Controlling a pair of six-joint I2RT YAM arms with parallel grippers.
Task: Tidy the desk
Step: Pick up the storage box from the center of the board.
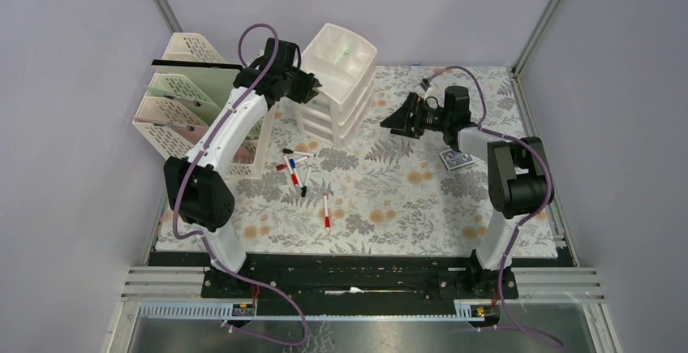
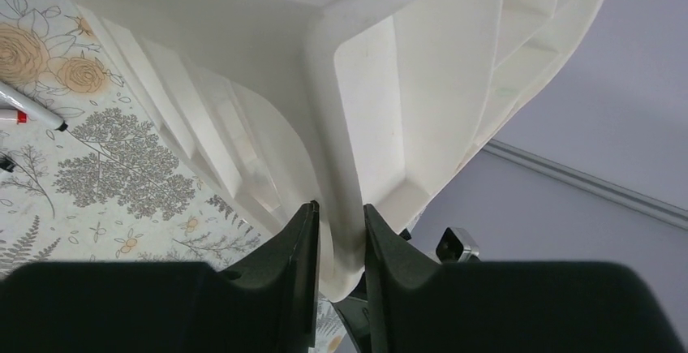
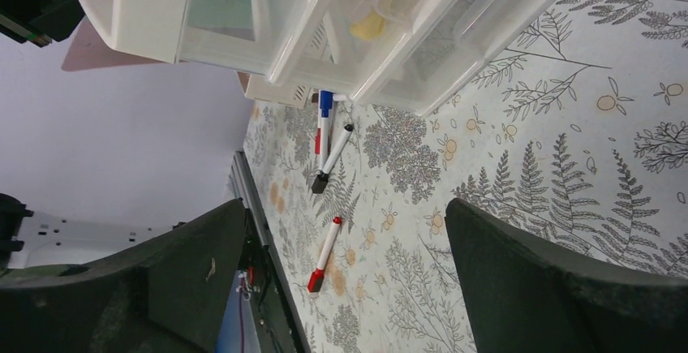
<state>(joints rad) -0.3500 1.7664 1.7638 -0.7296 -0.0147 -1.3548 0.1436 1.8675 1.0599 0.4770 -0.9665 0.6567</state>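
The desk (image 1: 406, 199) is covered by a pale cloth with grey ferns and orange flowers. My left gripper (image 1: 304, 85) is slightly open around the left rim of the white plastic drawer unit (image 1: 339, 85) at the back middle. In the left wrist view its fingers (image 2: 296, 247) flank that white rim (image 2: 345, 207) on both sides. My right gripper (image 1: 402, 118) hovers open just right of the unit, with nothing between its jaws. Several markers (image 1: 296, 166) lie loose in front of the unit. One red-capped marker (image 1: 326, 211) lies apart, nearer me, and shows in the right wrist view as the red marker (image 3: 324, 251).
A cream lattice file rack (image 1: 191, 101) stands at the back left, close behind my left arm. A small blue-and-white object (image 1: 456, 159) lies on the cloth under my right arm. Metal rails (image 1: 365, 276) run along the near edge.
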